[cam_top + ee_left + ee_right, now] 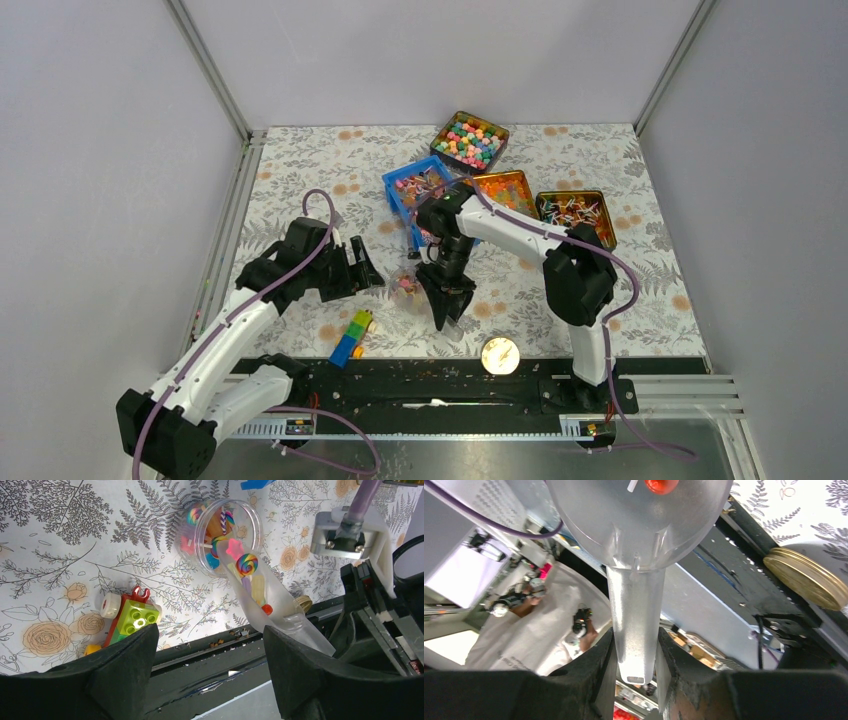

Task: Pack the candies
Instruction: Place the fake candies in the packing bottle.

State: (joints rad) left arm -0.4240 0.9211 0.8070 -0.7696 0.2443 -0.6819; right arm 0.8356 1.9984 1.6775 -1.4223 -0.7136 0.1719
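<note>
A clear round jar stands upright on the fern-print table, with candies inside; in the top view the jar sits between the two grippers. A frosted plastic scoop reaches its mouth, carrying a swirl lollipop and other sweets. My right gripper is shut on the scoop's handle; the scoop bowl fills the view above it. In the top view the right gripper points toward the near edge. My left gripper stands open and empty, just left of the jar.
A blue bin of wrapped sweets, a tin of pastel balls, an orange-filled tin and a third tin stand at the back. Toy bricks and a gold lid lie by the black front rail.
</note>
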